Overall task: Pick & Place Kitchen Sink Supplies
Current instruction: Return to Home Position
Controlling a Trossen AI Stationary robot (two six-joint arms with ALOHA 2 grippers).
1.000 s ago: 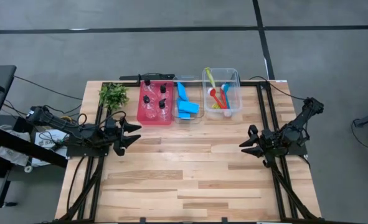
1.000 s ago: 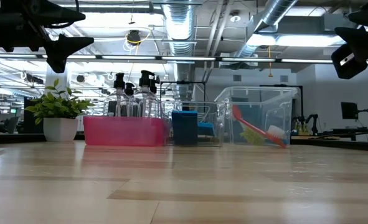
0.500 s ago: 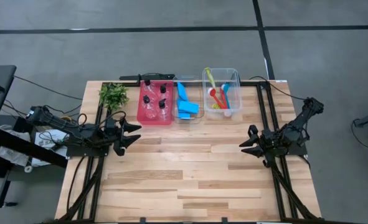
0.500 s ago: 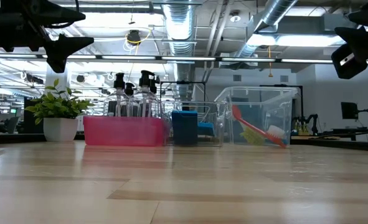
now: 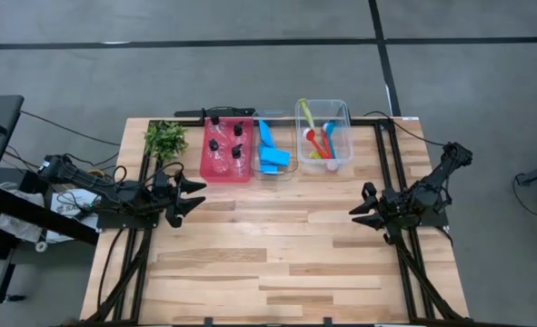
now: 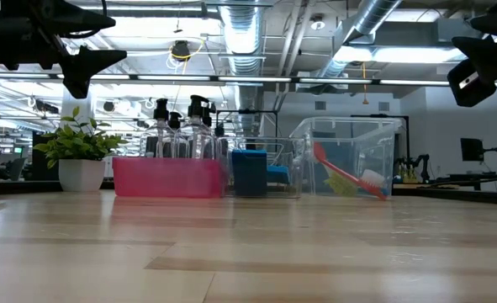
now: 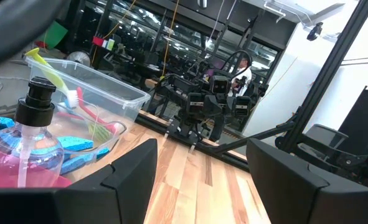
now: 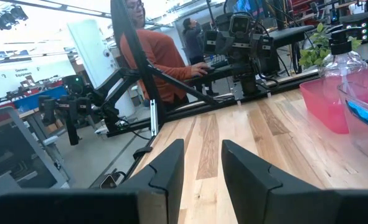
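Standing in the red bin (image 5: 227, 179) at the far edge of the table (image 5: 277, 263), the four clear bottles (image 5: 215, 150) with black caps begin the row of sorted supplies before you. Just beside them, the blue sponges (image 5: 273, 159) lie in the narrow clear bin (image 5: 274, 175). The red, blue and yellow-green brushes (image 5: 315, 141) rest inside the larger clear bin (image 5: 297, 118) next along. A leafy plant (image 5: 165, 138) sits on the red bin's other side, near the table's far left corner.

Your left gripper (image 5: 201, 193) hangs over the table's left edge, near the plant and the red bin, its fingers spread wide and holding nothing. Your right gripper (image 5: 357, 202) hovers over the right edge, well apart from the bins, its fingers parted by a narrower gap and likewise empty. Both point inward across the wooden boards. Beyond the table, the right wrist camera catches a person (image 8: 159, 62) in an orange top.
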